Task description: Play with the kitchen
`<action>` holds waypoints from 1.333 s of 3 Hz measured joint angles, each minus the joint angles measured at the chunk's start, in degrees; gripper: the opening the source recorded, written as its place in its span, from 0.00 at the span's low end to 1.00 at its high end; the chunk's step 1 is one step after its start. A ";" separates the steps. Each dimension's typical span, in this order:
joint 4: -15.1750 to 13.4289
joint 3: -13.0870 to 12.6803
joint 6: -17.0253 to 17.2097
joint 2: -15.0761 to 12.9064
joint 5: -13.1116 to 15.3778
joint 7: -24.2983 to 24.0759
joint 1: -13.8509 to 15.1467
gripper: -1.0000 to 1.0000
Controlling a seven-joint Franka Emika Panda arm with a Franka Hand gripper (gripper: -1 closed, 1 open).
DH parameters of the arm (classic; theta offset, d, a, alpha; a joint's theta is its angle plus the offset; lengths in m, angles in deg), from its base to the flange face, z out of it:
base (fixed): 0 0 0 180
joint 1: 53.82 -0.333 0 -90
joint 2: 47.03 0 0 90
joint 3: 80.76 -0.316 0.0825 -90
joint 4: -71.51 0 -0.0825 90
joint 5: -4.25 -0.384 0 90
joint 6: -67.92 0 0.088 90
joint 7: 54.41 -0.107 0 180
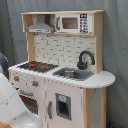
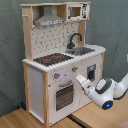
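While reaching in from the second exterior view's right, gripper [image 2: 80, 80] at the front panel of the kitchen [image 2: 60, 60], just below the knobs [image 2: 56, 76].
Oven door [image 2: 64, 96] down-left of tip; stovetop [image 2: 52, 59] above; open tabletop [image 2: 95, 116] beneath the arm. Finger spread: cannot tell.

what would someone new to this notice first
The tall toy kitchen fills both exterior views, its black stovetop with red rings beside the sink and black faucet. In the second exterior view, the white robot arm reaches from the second exterior view's right toward the oven door.
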 joint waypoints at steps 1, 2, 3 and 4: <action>0.29 0.56 2.77 -1.06 4.15 3.39 -0.38 1.00; 1.59 0.66 4.08 -1.31 8.45 7.10 -0.40 1.00; 3.60 0.49 4.62 -1.32 10.88 11.92 -0.46 1.00; 5.23 0.22 4.73 -1.31 13.23 16.87 -0.70 1.00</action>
